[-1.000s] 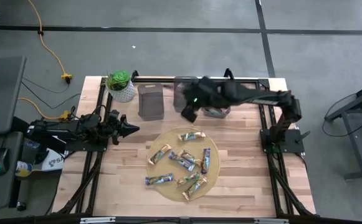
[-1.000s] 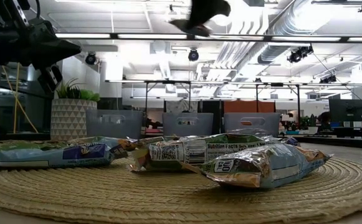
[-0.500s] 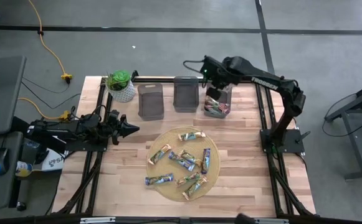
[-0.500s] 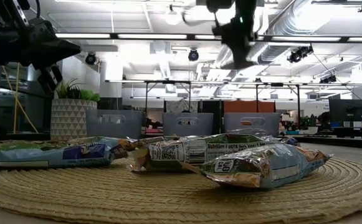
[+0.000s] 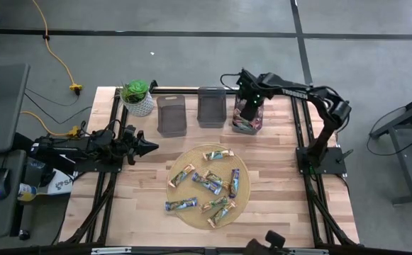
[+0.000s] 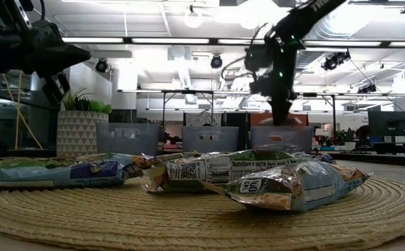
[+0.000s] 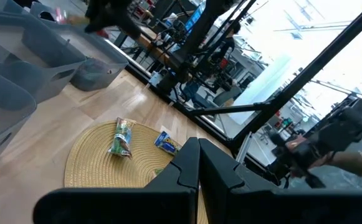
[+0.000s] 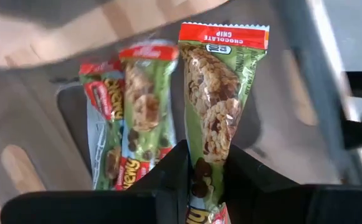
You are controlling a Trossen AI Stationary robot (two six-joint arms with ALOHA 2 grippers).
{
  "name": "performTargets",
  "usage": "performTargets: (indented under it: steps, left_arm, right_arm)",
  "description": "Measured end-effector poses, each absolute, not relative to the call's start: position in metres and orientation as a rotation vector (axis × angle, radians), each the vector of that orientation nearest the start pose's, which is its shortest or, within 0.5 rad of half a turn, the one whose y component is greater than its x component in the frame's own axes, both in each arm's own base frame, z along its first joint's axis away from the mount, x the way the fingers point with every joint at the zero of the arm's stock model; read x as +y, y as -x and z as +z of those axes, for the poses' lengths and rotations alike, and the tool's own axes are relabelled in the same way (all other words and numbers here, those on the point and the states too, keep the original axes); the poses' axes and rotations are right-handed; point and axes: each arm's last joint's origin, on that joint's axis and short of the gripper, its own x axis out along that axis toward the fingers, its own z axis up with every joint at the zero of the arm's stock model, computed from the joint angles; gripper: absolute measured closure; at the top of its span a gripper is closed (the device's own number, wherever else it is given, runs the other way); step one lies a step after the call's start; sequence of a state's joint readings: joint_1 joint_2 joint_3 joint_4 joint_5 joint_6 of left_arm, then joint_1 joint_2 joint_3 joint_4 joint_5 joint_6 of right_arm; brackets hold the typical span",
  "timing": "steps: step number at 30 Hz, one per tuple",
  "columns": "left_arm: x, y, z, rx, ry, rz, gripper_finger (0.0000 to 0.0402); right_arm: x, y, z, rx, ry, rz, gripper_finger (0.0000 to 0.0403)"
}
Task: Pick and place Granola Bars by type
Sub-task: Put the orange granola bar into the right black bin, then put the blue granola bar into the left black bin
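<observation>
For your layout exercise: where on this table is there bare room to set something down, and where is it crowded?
Bare wood lies between the woven mat and the row of bins, and along the table edge right of the mat. The mat is crowded with granola bars. The rightmost bin holds bars, with the right hand over it.

Held bar: green wrapper, red top band w/ white lettering, brown oat-and-chip photo. Bars in bin: green w/ red ends, yellow lettering. Bin: translucent grey. Mat: straw-tan weave. Bars on mat: mixed green, blue, tan, silver foil. Planter: white, diamond pattern; green foliage. Table: light wood.
</observation>
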State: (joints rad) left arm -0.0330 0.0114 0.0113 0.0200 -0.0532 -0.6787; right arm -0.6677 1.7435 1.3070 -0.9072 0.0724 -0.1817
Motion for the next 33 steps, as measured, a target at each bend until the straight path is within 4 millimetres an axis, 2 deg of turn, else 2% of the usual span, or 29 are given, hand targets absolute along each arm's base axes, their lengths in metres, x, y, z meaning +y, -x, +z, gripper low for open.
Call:
performTargets:
  steps: [5,9,17,26,33]
  left_arm:
    - [-0.002,-0.098,0.168,-0.026,0.679,0.012,0.0401]
    - [-0.002,-0.098,0.168,-0.026,0.679,0.012,0.0401]
    - [-0.002,-0.098,0.168,-0.026,0.679,0.012,0.0401]
    - [-0.002,-0.098,0.168,-0.026,0.679,0.012,0.0401]
    - [-0.002,-0.098,0.168,-0.026,0.679,0.012,0.0401]
  right_arm:
    - [-0.204,-0.257,0.196,1.355,-0.251,-0.452,0.0336]
    - [-0.202,-0.254,0.188,1.358,-0.255,-0.449,0.0336]
    - [-0.207,-0.258,0.189,1.277,-0.295,-0.483,0.0330]
    - [-0.209,-0.257,0.189,1.266,-0.332,-0.528,0.0263]
    - [-0.209,-0.262,0.196,1.227,-0.383,-0.543,0.0245]
